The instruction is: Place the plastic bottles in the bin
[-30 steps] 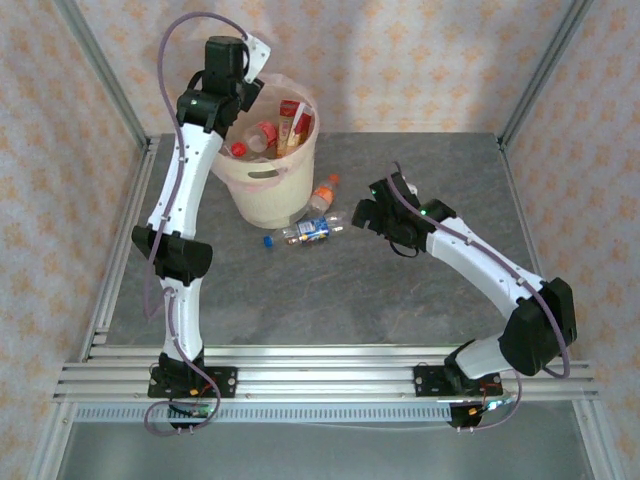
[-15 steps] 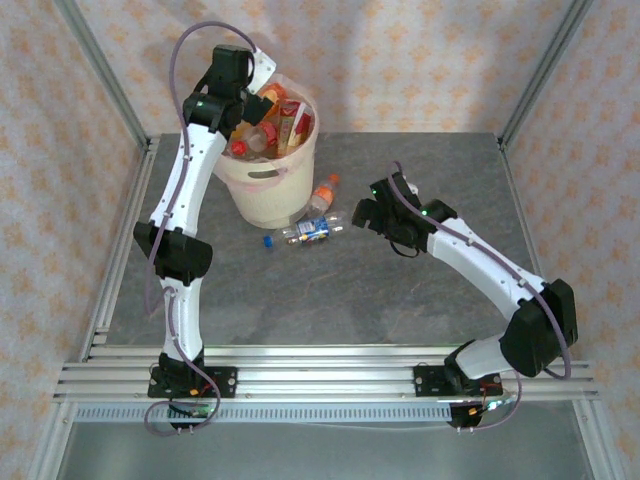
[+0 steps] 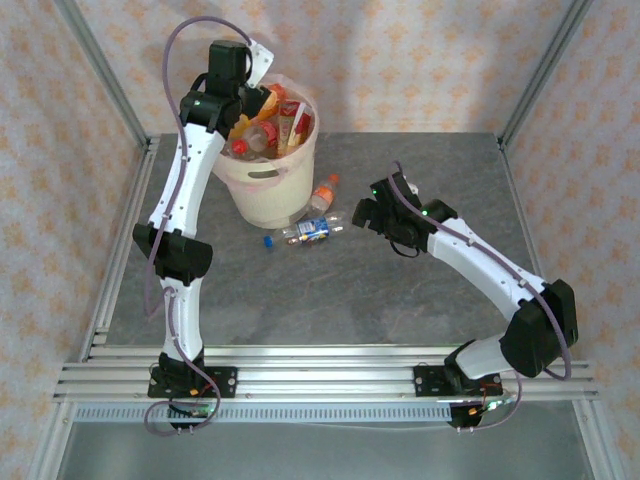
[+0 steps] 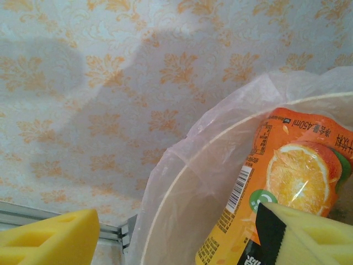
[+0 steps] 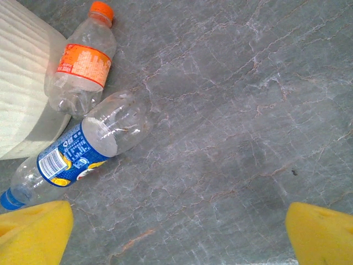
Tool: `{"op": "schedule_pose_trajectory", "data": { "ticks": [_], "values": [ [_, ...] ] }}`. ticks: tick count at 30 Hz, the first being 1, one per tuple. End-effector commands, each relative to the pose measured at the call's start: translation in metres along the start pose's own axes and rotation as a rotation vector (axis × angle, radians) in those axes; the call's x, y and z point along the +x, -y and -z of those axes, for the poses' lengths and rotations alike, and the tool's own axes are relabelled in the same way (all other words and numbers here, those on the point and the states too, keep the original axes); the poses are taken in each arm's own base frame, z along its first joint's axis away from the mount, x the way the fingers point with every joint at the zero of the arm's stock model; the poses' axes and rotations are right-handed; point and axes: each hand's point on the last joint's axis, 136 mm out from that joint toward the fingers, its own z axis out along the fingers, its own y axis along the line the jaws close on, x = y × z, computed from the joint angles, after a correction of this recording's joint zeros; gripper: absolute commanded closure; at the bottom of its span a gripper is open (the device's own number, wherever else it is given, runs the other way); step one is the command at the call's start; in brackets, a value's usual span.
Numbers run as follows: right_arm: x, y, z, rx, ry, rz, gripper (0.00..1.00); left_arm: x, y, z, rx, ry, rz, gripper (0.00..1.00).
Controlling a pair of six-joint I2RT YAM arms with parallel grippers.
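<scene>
**Two bottles lie outside the bin**

My left gripper (image 4: 176, 221) hangs at the bin (image 4: 182, 182) rim, fingers apart. An orange-labelled bottle (image 4: 287, 182) lies inside. My right gripper (image 5: 179, 232) (spread wide, holding nothing) faces the orange-capped bottle (image 5: 83, 66) and the blue-labelled bottle (image 5: 83, 149) on the table (image 5: 248, 110) beside the bin.

left pincer (image 4: 176, 234): raised high, jaws apart | right pincer (image 5: 179, 234): low, jaws wide apart

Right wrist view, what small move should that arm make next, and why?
Probably shift the right pincer sideways until the blue-labelled bottle is centred under it. The pincer is open and holds nothing. That bottle lies on the table off to one side of it, beside the orange-capped bottle and the bin, not yet inside.
</scene>
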Motion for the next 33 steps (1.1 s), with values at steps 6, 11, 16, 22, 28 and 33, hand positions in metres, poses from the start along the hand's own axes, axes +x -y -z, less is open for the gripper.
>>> {"op": "schedule_pose_trajectory", "data": {
  "ticks": [6,11,16,22,28,33],
  "values": [
    [-0.001,0.008,0.002,0.029,0.015,-0.021,0.01,0.02,0.009,-0.025,-0.006,-0.066,0.006,0.28],
    [0.004,0.008,-0.007,0.039,-0.014,-0.048,0.01,0.033,0.015,-0.038,-0.009,-0.108,-0.002,0.29],
    [0.014,0.005,-0.023,0.08,-0.073,-0.075,0.01,0.049,0.025,-0.048,0.003,-0.162,-0.021,0.3],
    [0.017,-0.004,-0.033,0.086,-0.077,-0.094,0.01,0.042,0.012,-0.036,-0.035,-0.148,0.01,0.3],
    [0.017,-0.013,-0.043,0.064,-0.063,-0.168,0.01,0.013,-0.026,0.002,-0.14,-0.064,0.132,0.29],
    [0.016,-0.01,-0.05,0.104,-0.051,-0.236,0.01,0.001,-0.053,0.037,-0.214,-0.016,0.248,0.25]
  ]
}}
